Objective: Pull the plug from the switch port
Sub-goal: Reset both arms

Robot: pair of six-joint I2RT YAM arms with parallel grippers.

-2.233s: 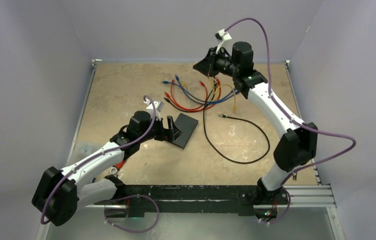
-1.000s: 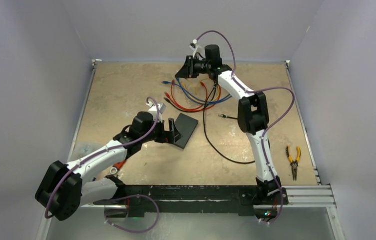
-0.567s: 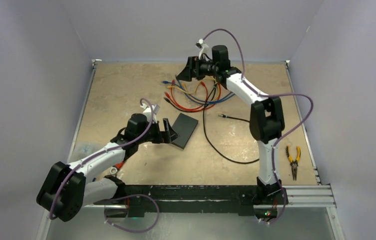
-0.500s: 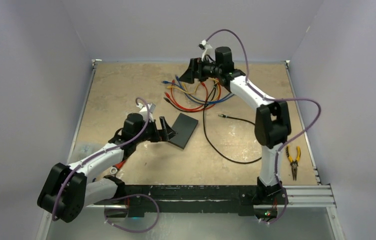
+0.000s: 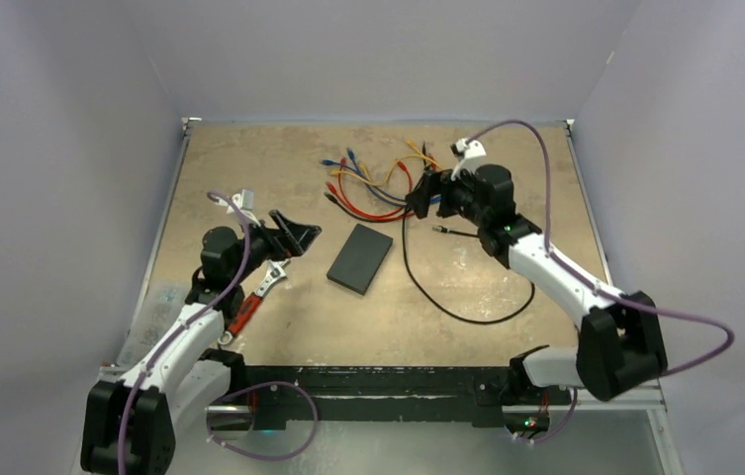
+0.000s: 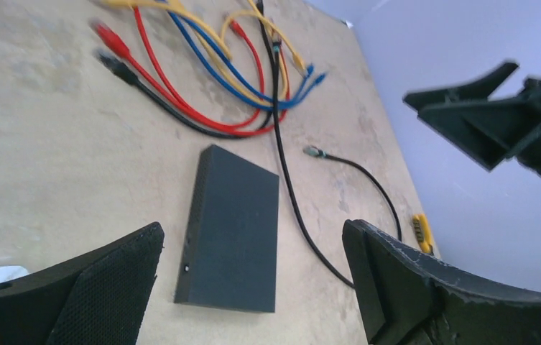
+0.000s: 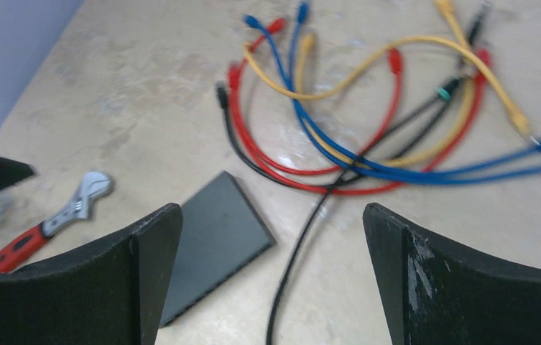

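The switch (image 5: pixel 360 258) lay flat mid-bench (image 5: pixel 249 178) with no lead in it, the plug (image 5: pixel 437 229) of a black cable (image 5: pixel 405 242) loose to its right, so the left pincer (image 5: pixel 296 230) and right pincer (image 5: pixel 425 193) hung apart and empty, seemingly with nothing left to hold.

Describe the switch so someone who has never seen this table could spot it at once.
On the tan table, look near the middle. Just on the near side of the coloured cables lies the switch: the only flat, matte black box.
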